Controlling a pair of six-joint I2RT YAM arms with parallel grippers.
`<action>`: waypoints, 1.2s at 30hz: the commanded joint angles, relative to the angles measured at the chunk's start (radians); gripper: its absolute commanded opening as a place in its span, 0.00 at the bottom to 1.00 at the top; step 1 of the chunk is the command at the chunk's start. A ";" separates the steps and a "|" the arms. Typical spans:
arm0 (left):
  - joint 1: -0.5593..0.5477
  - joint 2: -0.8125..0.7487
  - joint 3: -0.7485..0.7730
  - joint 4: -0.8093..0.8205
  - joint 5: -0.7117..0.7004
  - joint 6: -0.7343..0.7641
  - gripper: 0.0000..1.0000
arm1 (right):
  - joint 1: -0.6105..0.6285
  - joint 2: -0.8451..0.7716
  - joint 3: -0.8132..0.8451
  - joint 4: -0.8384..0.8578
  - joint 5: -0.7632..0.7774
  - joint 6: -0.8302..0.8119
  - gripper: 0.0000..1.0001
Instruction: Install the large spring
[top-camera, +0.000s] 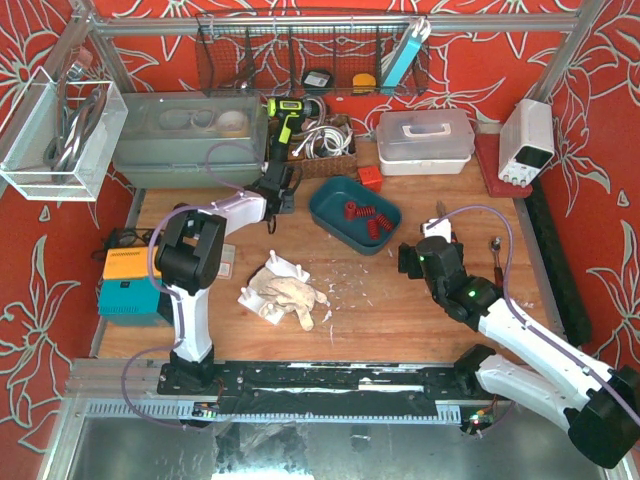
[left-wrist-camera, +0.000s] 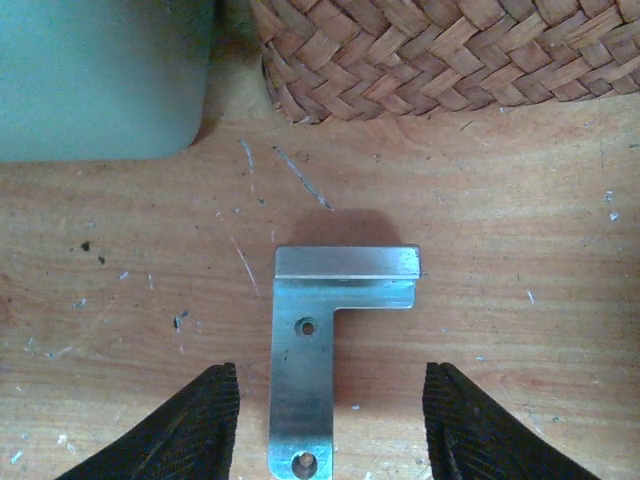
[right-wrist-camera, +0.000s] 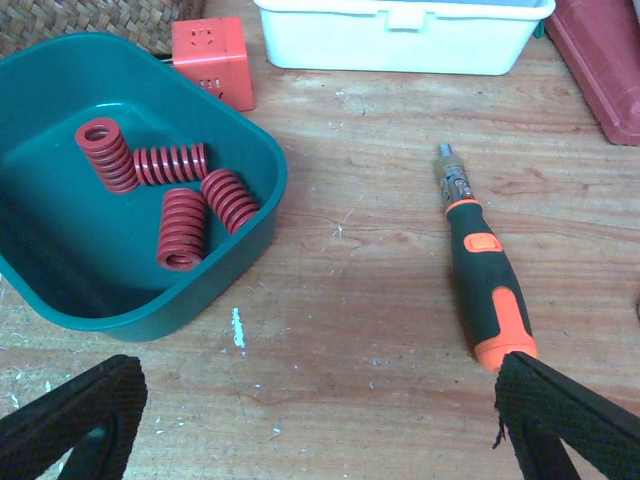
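Note:
Several red coil springs (right-wrist-camera: 180, 195) lie in a teal tray (right-wrist-camera: 60, 300) at the upper left of the right wrist view; the tray also shows mid-table in the top view (top-camera: 335, 222). My right gripper (right-wrist-camera: 320, 420) is open and empty over bare wood, right of the tray (top-camera: 412, 258). My left gripper (left-wrist-camera: 330, 420) is open at the back of the table (top-camera: 278, 190). Its fingers straddle the stem of a flat L-shaped metal bracket (left-wrist-camera: 310, 340) with two holes, without touching it.
An orange-and-black screwdriver (right-wrist-camera: 485, 280) lies right of the tray, an orange cube (right-wrist-camera: 212, 58) and a white lidded box (right-wrist-camera: 400, 35) behind it. A wicker basket (left-wrist-camera: 440, 55) and green bin (left-wrist-camera: 100, 80) stand beyond the bracket. A white part with a beige glove (top-camera: 285, 290) lies mid-table.

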 joint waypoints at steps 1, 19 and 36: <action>0.006 -0.066 0.000 -0.056 0.027 -0.007 0.55 | 0.006 -0.013 -0.013 -0.005 0.031 -0.001 0.96; -0.108 -0.692 -0.441 -0.187 0.294 -0.131 0.56 | 0.009 -0.006 -0.025 0.043 -0.110 -0.013 0.95; -0.315 -0.732 -0.591 -0.340 0.220 -0.184 0.43 | 0.009 -0.029 -0.036 0.051 -0.094 -0.021 0.95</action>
